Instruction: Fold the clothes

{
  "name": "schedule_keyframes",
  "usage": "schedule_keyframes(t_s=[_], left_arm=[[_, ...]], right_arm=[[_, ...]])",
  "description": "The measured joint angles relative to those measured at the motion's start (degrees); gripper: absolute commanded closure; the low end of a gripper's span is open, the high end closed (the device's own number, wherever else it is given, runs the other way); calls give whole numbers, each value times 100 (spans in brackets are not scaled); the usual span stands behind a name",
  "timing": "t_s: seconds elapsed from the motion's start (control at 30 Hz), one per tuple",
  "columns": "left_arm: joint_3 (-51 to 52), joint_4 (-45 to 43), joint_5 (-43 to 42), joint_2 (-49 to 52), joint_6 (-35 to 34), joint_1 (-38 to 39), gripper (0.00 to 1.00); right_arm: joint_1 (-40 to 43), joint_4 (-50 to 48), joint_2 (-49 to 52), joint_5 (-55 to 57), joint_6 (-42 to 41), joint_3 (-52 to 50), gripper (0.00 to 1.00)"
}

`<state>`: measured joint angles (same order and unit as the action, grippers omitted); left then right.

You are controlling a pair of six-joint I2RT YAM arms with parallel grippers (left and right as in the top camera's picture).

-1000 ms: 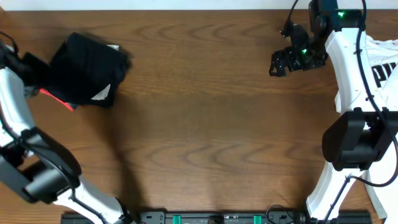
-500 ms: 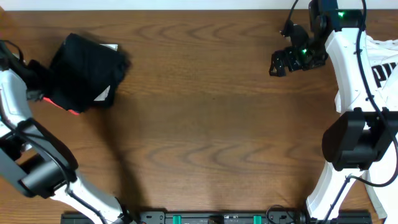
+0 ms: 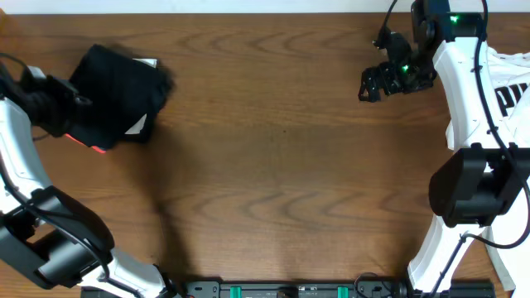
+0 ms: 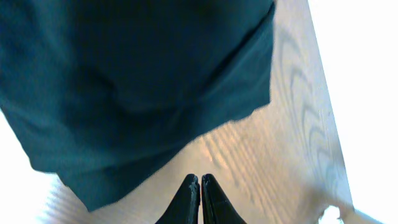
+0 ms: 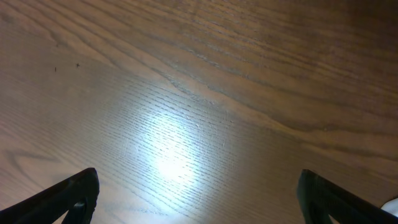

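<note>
The black leggings lie in a folded bundle at the table's far left, with a strip of red-orange waistband showing at the near left edge. My left gripper is at the bundle's left edge, shut. In the left wrist view its fingertips are pressed together with nothing between them, over bare wood just short of the dark cloth. My right gripper hangs open over the far right of the table. Its fingers stand wide apart above bare wood. A white T-shirt with black lettering lies at the right edge.
The wooden table stretches between the two arms. The right arm's white links stand along the right side, partly over the T-shirt. A white tag shows on the bundle's near edge.
The left arm has swung so its wrist now sits higher at the bundle's left edge. Less red waistband shows now. The right arm has not moved.
</note>
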<state>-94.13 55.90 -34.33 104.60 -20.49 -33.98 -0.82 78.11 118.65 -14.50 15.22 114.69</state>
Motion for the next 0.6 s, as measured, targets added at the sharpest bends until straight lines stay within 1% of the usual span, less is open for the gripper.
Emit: schedule_keyframes(t_s=[0.17,0.27,0.47,0.6], left_arm=[[446,-55,-155,31,149,0,94],[802,-321,-173,31,243,0,94],[1676,-1211,-177,44,295,-15,92],[1867,-1416,-173,107,297,-39,91]], right_arm=[[0,0,0,0,0,0,1],[0,0,0,0,0,0,1],[0,0,0,0,0,0,1],[0,2,0,0,0,0,1]])
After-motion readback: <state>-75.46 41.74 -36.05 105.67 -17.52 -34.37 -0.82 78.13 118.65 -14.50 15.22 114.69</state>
